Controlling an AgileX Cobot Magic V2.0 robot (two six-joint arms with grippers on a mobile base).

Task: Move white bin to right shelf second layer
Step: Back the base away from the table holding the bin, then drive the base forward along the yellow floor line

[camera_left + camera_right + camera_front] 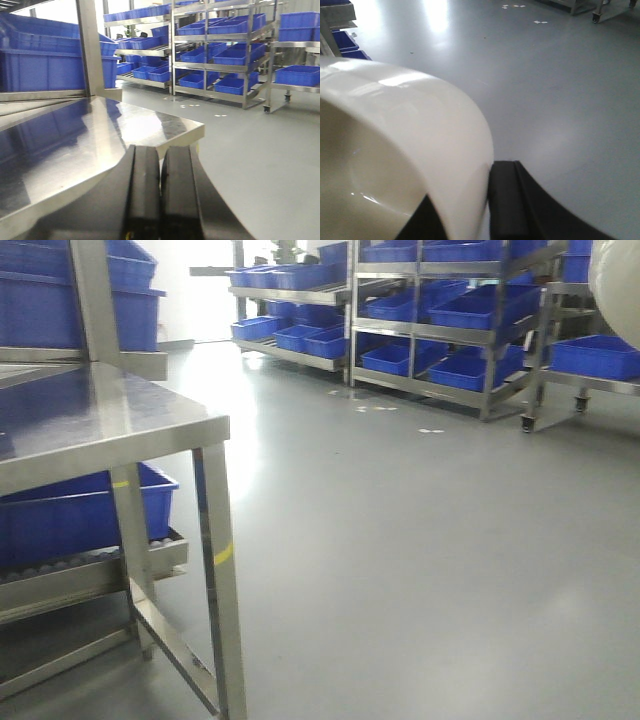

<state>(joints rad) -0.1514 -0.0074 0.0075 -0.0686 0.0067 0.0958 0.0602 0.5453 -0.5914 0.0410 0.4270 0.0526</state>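
White bin [410, 125] looks light, stiff and slippery; the right gripper [462, 210] pinches its rim, the left gripper [160, 195] is pressed together, empty.

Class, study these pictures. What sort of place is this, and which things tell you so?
Probably a warehouse or factory storeroom: steel racks loaded with blue crates, a shiny steel table, and a bare grey floor.

Shiny steel desk [110, 425] at left, yellow tape [223, 555] on its leg, blue crate [80, 515] under it, steel racks [349, 340] of blue crates across grey floor [420, 570], white scraps [430, 430] nearby.
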